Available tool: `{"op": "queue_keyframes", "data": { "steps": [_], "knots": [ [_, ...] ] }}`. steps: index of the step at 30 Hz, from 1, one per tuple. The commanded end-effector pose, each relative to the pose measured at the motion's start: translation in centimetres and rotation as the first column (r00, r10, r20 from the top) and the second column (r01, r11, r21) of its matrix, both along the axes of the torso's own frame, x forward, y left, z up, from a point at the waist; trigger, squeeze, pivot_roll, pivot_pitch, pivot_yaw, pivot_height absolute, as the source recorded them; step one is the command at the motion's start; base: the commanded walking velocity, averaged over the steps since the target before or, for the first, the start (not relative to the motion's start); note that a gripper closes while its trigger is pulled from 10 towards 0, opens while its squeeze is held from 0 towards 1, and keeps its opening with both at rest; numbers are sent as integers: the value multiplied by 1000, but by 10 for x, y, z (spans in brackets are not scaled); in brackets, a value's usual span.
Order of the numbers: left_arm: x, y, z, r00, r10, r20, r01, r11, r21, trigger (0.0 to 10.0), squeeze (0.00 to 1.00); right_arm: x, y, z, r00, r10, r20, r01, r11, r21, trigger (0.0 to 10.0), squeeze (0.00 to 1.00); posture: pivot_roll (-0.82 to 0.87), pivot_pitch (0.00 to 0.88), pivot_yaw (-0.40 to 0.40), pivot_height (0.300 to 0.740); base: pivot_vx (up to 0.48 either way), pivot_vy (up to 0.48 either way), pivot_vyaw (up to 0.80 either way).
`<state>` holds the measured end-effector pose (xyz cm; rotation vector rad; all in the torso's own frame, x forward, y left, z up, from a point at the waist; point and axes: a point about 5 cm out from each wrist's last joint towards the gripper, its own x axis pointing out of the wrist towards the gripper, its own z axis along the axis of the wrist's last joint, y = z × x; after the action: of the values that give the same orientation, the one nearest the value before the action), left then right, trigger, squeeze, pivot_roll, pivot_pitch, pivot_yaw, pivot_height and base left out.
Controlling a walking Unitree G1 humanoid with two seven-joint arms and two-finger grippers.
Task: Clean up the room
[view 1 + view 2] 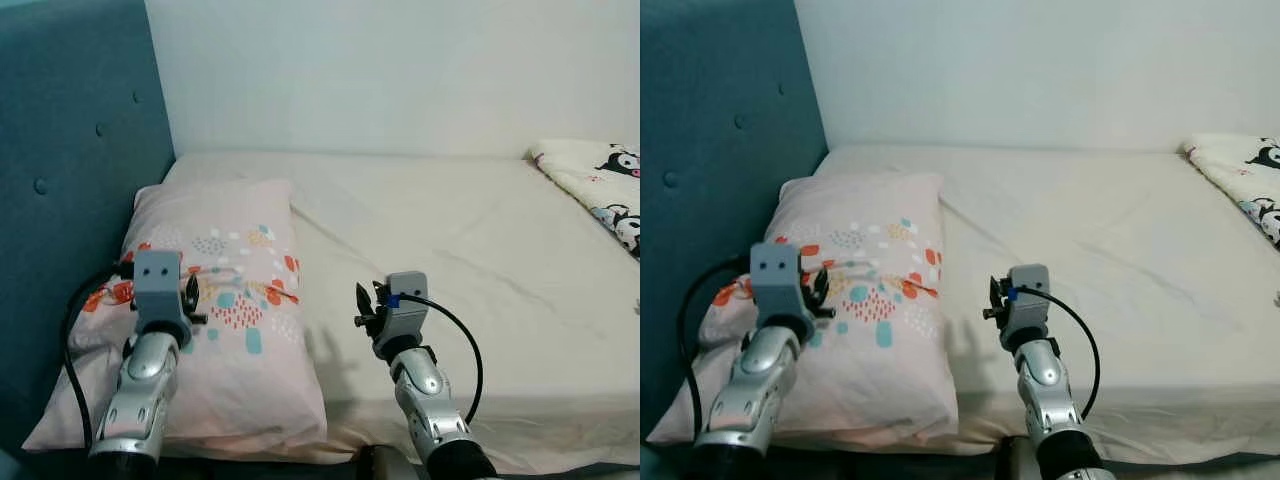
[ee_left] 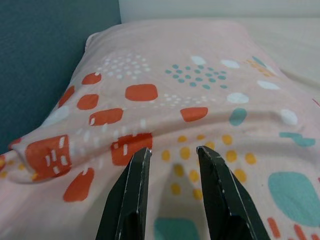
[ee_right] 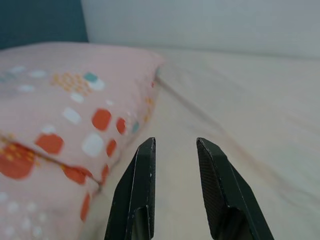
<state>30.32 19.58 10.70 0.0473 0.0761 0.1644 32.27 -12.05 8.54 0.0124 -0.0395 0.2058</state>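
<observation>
Both grippers are parted, empty: left gripper point(image 1: 190, 293) above the pillow point(image 1: 225, 300), right gripper point(image 1: 368, 303) over bare sheet point(image 1: 450, 240) at its 3 o'clock. Pillow lies against the headboard point(image 1: 70, 150); likely light, soft. Pinch a corner or edge fold.

Pillow at the head of the bed, left gripper poised over it.
The pillow point(image 1: 215, 300) lies on the bed point(image 1: 450, 260) against the headboard point(image 1: 70, 180) at left — the wall point(image 1: 400, 70) behind. The left gripper point(image 1: 190, 292) hangs above the pillow; the right gripper point(image 1: 366, 303) sits just beside its right edge. A blanket point(image 1: 600, 185) lies far right.
</observation>
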Motion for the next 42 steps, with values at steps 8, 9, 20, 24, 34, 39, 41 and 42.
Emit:
{"op": "queue_keyframes", "data": {
  "steps": [8, 9, 20, 24, 34, 39, 41, 42],
  "knots": [
    [0, -8, -5, 1000, -28, 6, 28, 999, 33, 10000, 0, -1, -3, 1, 1000, -5, 4, 5, 1000, -19, 10000, 0, 60, 0, -94, 646, 0, 0, 0],
    [0, -8, -5, 1000, -28, 6, 28, 999, 33, 10000, 0, -1, -3, 1, 1000, -5, 4, 5, 1000, -19, 10000, 0, 60, 0, -94, 646, 0, 0, 0],
    [-3, -11, 2, 998, -33, 46, 34, 999, -16, 10000, 0, -2, -1, 0, 1000, 9, -1, -9, 1000, -18, 10000, 0, 64, 0, -96, 701, 0, 0, 0],
    [-4, -10, 2, 999, -20, 50, 21, 1000, -16, 10000, 0, -2, 0, -1, 1000, 13, -3, -13, 1000, -18, 10000, 0, 63, 0, -96, 716, 0, 0, 0],
    [-11, -9, 4, 998, -1, 65, 4, 999, -45, 10000, 0, -4, 2, -2, 1000, 28, -12, -28, 999, -19, 10000, 0, 69, 0, -97, 740, 0, 0, 0],
    [-12, -8, 4, 997, 6, 74, -3, 999, -41, 10000, 0, -4, 5, -4, 999, 41, -24, -42, 999, -14, 10000, 0, 71, 0, -99, 740, 0, 0, 0],
    [-12, -8, 4, 997, 7, 75, -4, 999, -44, 10000, 0, -4, 6, -5, 998, 50, -34, -51, 999, -16, 10000, 0, 71, 0, -100, 740, 0, 0, 0],
    [-13, -7, 2, 997, 8, 72, -5, 999, -49, 10000, 0, -5, 8, -8, 997, 56, -48, -57, 998, -31, 10000, 0, 72, 0, -100, 740, 0, 0, 0]
  ]
}}
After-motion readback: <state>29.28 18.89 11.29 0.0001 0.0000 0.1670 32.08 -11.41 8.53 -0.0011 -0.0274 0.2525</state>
